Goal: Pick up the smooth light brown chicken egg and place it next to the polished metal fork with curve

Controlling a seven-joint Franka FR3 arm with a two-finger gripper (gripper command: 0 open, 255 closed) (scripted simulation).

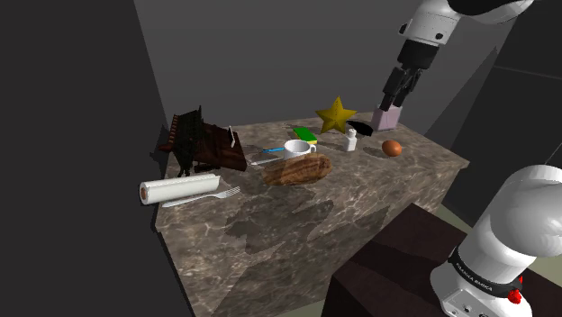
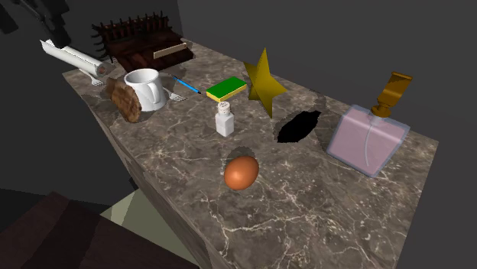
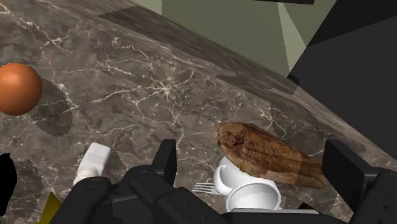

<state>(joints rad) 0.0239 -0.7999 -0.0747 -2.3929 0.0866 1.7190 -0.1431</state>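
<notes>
The orange-brown egg (image 1: 391, 148) (image 2: 241, 173) (image 3: 18, 88) lies on the marble counter (image 1: 360, 203) back from its near edge. A silver fork (image 1: 212, 195) lies at the far end of the counter, beside a white paper roll (image 1: 178, 188). My black gripper (image 1: 399, 93) (image 3: 254, 163) hangs high over the counter, above the white mug and brown loaf. Its fingers (image 3: 167, 159) stand apart with nothing held. In the wrist view the egg lies well off to one side of them.
Between egg and fork stand a white shaker (image 2: 224, 119), a yellow star (image 2: 264, 82), a green sponge (image 2: 226, 89), a white mug (image 2: 145, 88) and a brown loaf (image 1: 297, 169). Other fork tines (image 2: 177, 98) show by the mug. A dark rack (image 1: 200, 144) fills the back corner.
</notes>
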